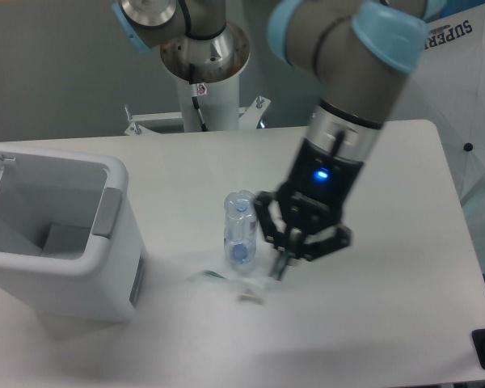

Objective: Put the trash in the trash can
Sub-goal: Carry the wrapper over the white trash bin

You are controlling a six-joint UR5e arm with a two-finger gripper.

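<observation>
We noted the claw [281, 265] pinched on the trash [230, 283], which hung high, near the bottle [241, 230] in view, well short of the trash can [105, 267], presumably mid-carry above the tabletop [388, 323].

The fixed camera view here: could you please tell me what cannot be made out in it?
- Thin clear plastic wrapper: blurred and see-through; its outline and label are unreadable.
- Claw: the fingertips are blurred, so whether it pinches the wrapper is unclear.
- Large white rectangular plastic bin: cut by the left edge; its near wall hides part of the floor.
- Clear plastic bottle with blue cap: contents indiscernible.
</observation>
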